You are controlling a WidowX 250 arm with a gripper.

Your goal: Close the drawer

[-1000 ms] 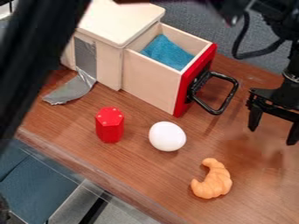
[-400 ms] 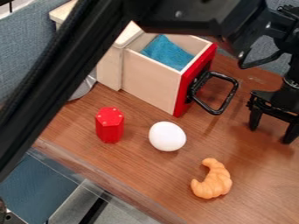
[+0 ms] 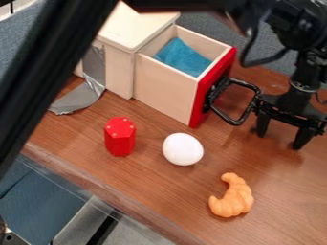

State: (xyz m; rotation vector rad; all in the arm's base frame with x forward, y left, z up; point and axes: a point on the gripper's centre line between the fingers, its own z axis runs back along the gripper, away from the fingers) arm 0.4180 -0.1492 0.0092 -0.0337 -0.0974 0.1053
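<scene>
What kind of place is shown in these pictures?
Probably an office or lab corner set up for robot tests: a wooden table, a small cabinet patched with silver tape, and a toy-like croissant.

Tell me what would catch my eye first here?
Probably the drawer with its bright red front, pulled open and holding a blue cloth. Next, the black gripper hanging right of its handle. A white egg-shaped object stands out near the table's middle.
</scene>
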